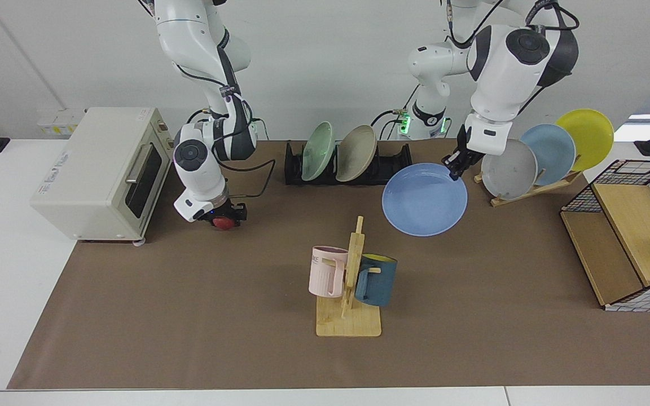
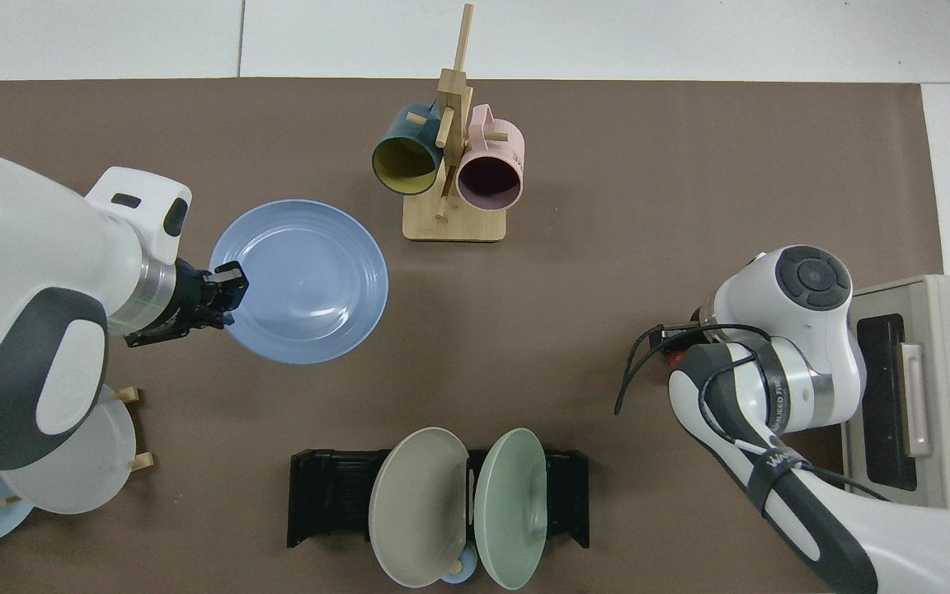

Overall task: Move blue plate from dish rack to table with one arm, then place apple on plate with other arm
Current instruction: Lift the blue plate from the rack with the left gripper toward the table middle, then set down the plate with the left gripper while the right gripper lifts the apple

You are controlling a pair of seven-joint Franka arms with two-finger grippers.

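The blue plate (image 1: 425, 199) hangs tilted over the brown mat of the table (image 1: 471, 316), out of the black dish rack (image 1: 394, 164). My left gripper (image 1: 453, 169) is shut on its rim. From above, the blue plate (image 2: 299, 280) lies beside the mug tree, with the left gripper (image 2: 226, 287) at its edge and the dish rack (image 2: 328, 487) behind it. The red apple (image 1: 223, 222) sits on the mat by the toaster oven. My right gripper (image 1: 224, 216) is down over it. In the top view only a sliver of the apple (image 2: 674, 355) shows under that wrist.
A green plate (image 1: 318, 151) and a beige plate (image 1: 356, 153) stand in the rack. The wooden mug tree (image 1: 351, 287) holds two mugs mid-mat. A toaster oven (image 1: 102, 172) stands beside the right arm. A wooden stand with a grey plate (image 1: 509, 168) and a wire basket (image 1: 635, 237) are near the left arm.
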